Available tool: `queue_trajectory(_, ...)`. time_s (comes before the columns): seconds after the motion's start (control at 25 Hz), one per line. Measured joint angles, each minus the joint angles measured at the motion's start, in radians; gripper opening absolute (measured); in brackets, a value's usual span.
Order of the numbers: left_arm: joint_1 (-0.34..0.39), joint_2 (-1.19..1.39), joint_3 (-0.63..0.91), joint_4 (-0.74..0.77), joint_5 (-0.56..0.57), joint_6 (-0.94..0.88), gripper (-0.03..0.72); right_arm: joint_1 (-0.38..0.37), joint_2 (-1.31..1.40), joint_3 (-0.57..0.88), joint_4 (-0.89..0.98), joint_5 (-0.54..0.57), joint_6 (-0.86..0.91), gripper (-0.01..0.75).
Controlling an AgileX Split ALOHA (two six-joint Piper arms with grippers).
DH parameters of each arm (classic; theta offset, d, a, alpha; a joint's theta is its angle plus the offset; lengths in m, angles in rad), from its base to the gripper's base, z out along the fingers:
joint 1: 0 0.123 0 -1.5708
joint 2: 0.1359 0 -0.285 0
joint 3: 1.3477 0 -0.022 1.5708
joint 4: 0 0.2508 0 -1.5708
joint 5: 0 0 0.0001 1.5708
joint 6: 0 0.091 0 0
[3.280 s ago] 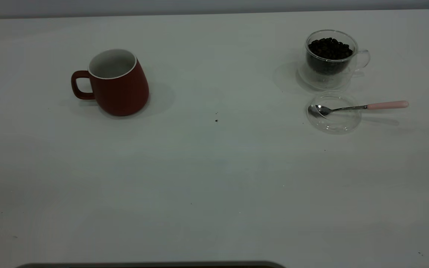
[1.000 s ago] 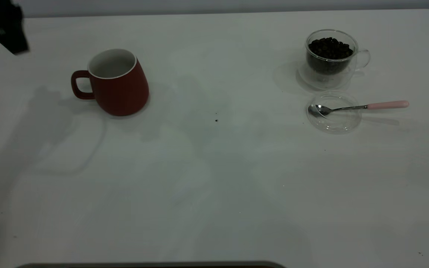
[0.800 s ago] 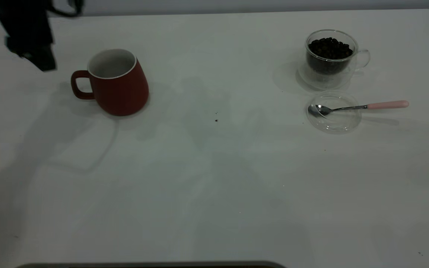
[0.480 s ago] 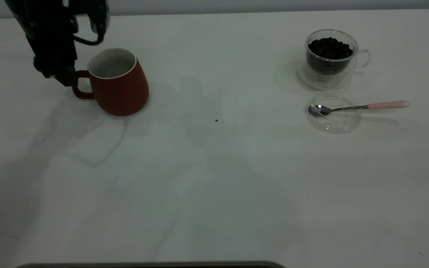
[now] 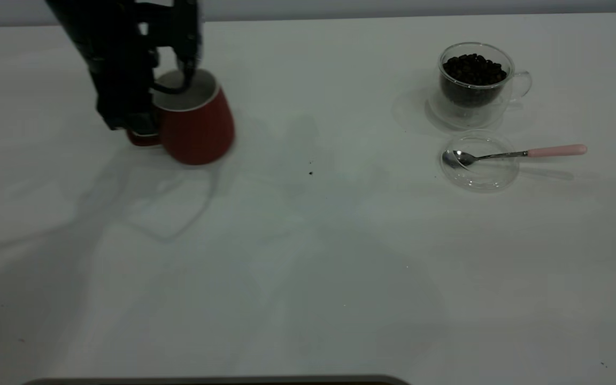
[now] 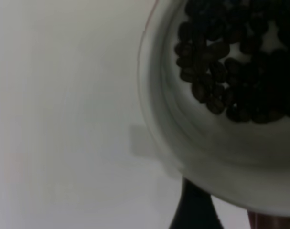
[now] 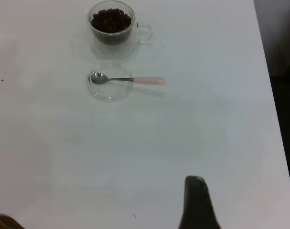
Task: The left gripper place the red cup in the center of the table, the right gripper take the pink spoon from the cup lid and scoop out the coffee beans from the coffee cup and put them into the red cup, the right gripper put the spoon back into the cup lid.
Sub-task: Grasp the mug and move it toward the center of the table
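— What is different from half a second ago?

— The left claw [image 5: 136,124] has come down onto the handle side of the red cup [image 5: 198,128], and the cup has slid to the right. It is still in the upper left of the exterior frame, well short of the middle of the surface [image 5: 308,267].

— Is the claw clenched on the handle?

— I cannot tell; the arm hides the contact. Since the cup travels with it, I judge it is gripped or pushed.

— Anything odd?

— In the left wrist view the white inside of a cup fills the upper right, with dark beans in it. The exterior view shows no beans in the part of the red cup's inside that is visible.

— And the right side?

— Unchanged. The coffee cup [image 5: 474,85] holds its coffee beans [image 5: 472,68] at upper right. Just below it the pink spoon [image 5: 516,154] lies with its bowl in the cup lid [image 5: 482,176]. The right claw [image 7: 195,202] hangs well apart from them, its state unreadable.

— So for the task?

— The first step is under way; scooping has not begun.
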Motion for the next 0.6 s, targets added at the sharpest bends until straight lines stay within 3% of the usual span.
queue_trajectory(0.32, -0.132, 0.006, 0.0, -0.002, -0.06, -0.023, 0.591, 0.0, 0.0, 0.0, 0.0, 0.0, 0.0, 0.544)
queue_trajectory(0.6, -0.209, 0.006, 0.0, -0.007, -0.141, -0.16, 0.591, 0.0, 0.0, 0.0, 0.0, 0.0, 0.0, 0.544)
